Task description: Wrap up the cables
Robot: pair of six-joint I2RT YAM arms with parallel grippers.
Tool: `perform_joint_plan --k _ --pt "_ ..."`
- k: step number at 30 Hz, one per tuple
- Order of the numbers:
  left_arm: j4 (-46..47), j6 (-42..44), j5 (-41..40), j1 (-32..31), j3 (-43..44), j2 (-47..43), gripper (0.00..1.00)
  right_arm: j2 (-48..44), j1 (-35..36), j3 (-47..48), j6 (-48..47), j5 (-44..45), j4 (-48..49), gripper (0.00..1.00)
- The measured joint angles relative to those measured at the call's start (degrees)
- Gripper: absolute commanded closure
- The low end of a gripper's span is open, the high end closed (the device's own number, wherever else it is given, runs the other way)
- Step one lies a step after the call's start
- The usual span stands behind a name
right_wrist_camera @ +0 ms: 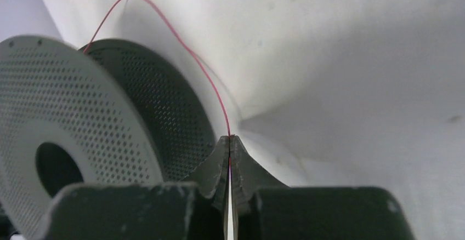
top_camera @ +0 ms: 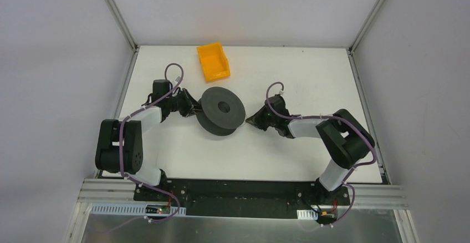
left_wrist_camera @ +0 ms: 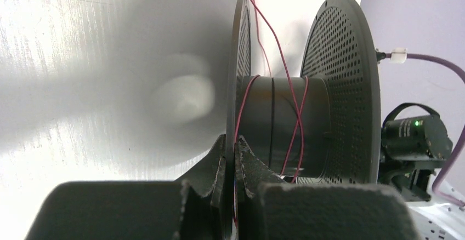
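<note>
A dark grey spool (top_camera: 222, 110) with two perforated flanges stands tilted at the middle of the table. Thin red cable (left_wrist_camera: 296, 114) is looped a few times around its hub. My left gripper (left_wrist_camera: 234, 141) is shut on the rim of the spool's flange (left_wrist_camera: 237, 75), gripping it from the left side (top_camera: 194, 111). My right gripper (right_wrist_camera: 230, 137) is shut on the red cable (right_wrist_camera: 186, 48), which arcs from its fingertips up and over to the spool (right_wrist_camera: 66, 136). In the top view the right gripper (top_camera: 250, 120) sits just right of the spool.
An orange bin (top_camera: 213, 61) stands at the back of the white table (top_camera: 310, 76), behind the spool. Grey enclosure walls and metal frame posts surround the table. The right arm's wrist (left_wrist_camera: 414, 136) shows beyond the spool in the left wrist view.
</note>
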Motion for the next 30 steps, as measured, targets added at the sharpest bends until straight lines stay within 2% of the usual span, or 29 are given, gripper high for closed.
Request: perform_joint_plan --k 9,16,30 --pt "9.7 -7.6 -2.1 0.0 -5.2 0.0 1.00 -0.3 4.6 -2.4 10.0 0.5 10.5 1.00" --pt "18.1 -14.5 -5.2 -0.5 -9.3 -0.1 1.00 -0.2 7.7 -2.8 16.7 5.5 14.0 1.00" --pt "28.4 -23.5 -20.2 -8.9 -16.6 -4.9 1.00 1.8 14.1 -2.7 26.7 18.4 16.1 1.00"
